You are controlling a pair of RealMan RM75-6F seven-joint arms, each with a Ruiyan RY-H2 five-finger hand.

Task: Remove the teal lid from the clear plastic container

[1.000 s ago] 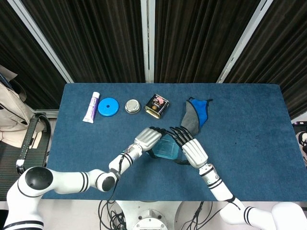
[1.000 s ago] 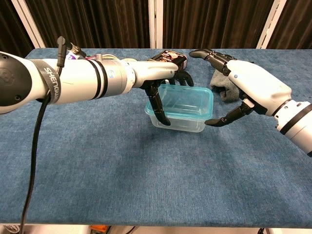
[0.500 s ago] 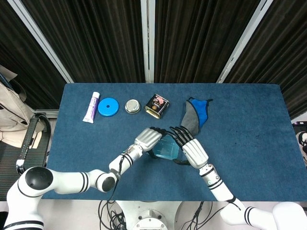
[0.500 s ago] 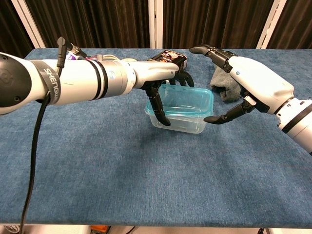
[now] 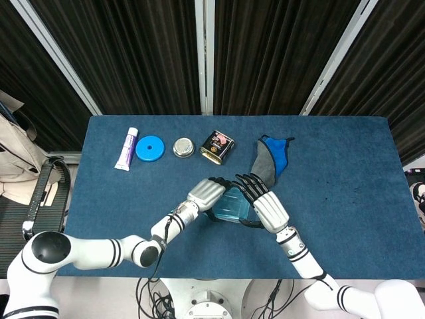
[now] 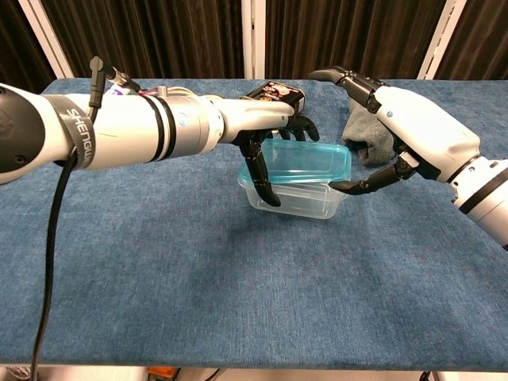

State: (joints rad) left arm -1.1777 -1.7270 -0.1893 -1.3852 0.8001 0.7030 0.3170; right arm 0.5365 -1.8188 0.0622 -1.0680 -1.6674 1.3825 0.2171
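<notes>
The clear plastic container (image 6: pixel 298 200) stands mid-table. My left hand (image 6: pixel 254 127) grips its left end, thumb down the front wall and fingers over the far rim. The teal lid (image 6: pixel 305 160) sits raised off the rim on its right side, tilted. My right hand (image 6: pixel 421 135) props up the lid's right end, thumb tip under the front corner and fingers spread open, clear of the lid. In the head view the lid (image 5: pixel 232 206) shows between the left hand (image 5: pixel 206 191) and the right hand (image 5: pixel 265 209).
Along the back of the blue table lie a purple tube (image 5: pixel 126 148), a blue disc (image 5: pixel 149 148), a round metal tin (image 5: pixel 183 147) and a dark tin (image 5: pixel 218 146). A grey-blue cloth (image 5: pixel 272 158) lies just behind my right hand.
The right hand has closed in on the lid's right end and lifted it. The lid now stands off the container rim. The left hand has kept its grip.
</notes>
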